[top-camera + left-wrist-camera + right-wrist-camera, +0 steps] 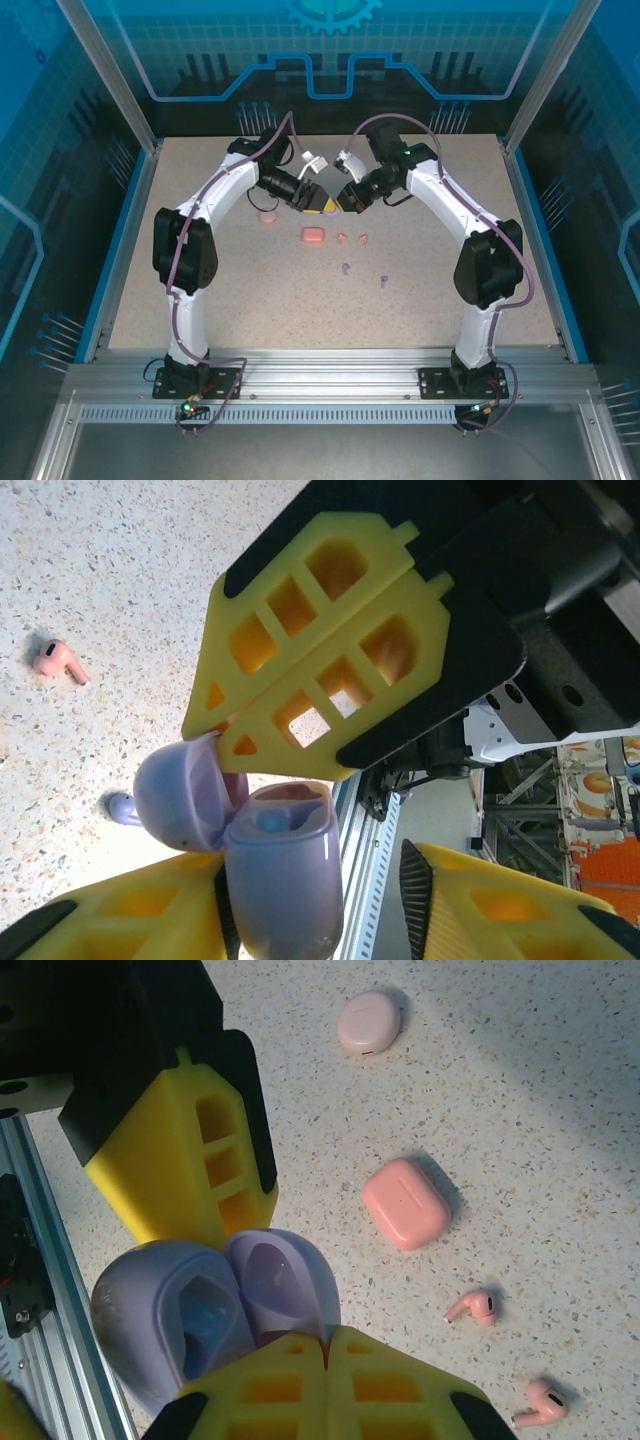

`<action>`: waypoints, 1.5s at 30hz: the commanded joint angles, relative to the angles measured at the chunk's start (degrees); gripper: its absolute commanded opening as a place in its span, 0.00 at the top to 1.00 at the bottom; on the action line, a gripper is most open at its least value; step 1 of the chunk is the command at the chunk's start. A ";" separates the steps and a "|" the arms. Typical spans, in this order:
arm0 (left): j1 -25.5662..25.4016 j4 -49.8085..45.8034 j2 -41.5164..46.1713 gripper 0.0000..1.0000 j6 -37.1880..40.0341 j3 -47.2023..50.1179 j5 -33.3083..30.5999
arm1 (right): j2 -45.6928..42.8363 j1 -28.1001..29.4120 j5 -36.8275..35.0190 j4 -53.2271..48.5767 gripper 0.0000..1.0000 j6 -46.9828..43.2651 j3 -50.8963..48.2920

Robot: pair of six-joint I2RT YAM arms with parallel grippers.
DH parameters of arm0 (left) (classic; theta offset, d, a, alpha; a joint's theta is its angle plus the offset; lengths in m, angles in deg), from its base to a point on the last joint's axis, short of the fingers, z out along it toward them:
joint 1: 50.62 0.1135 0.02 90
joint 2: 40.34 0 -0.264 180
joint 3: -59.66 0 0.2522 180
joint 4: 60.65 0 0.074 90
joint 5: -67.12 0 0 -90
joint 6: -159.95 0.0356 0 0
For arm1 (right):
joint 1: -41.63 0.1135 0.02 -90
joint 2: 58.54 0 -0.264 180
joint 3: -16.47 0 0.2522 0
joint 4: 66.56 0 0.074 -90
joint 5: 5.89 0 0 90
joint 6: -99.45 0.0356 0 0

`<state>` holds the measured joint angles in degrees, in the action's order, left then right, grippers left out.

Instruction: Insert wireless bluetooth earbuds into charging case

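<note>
A purple charging case hangs open above the table where my two grippers meet, its lid [178, 802] swung away from its body [288, 880]. My right gripper [326, 1337] is shut on the rim of the lid [285, 1278]. My left gripper [315, 885] is open around the body; one pad touches it and the other finger [520, 910] stands apart. The wells in the case [195, 1325] look empty. Two coral earbuds [475, 1307] [541, 1404] lie on the table. Two purple earbuds [345, 268] [383, 279] lie nearer the arm bases.
A shut coral case [405, 1203] and a shut pale pink case [369, 1022] rest on the speckled table [250, 290] beside the grippers. An aluminium rail [320, 365] borders the near edge.
</note>
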<state>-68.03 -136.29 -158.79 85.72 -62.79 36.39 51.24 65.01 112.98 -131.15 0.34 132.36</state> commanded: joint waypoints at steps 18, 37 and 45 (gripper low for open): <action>-0.26 -2.06 -2.84 0.74 2.25 -2.49 2.30 | 0.17 0.97 0.14 -0.76 1.00 -0.49 1.88; 2.99 18.79 10.03 1.00 -7.40 14.77 0.89 | -12.92 -7.07 4.90 5.80 0.54 15.57 -5.64; 3.26 47.69 27.94 1.00 -20.64 35.79 -9.17 | -22.15 -6.63 -9.51 6.14 0.48 30.11 -20.73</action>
<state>-64.62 -104.19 -136.63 72.21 -31.73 31.69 29.97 57.71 110.31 -124.35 22.59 116.38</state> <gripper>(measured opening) 0.224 0.514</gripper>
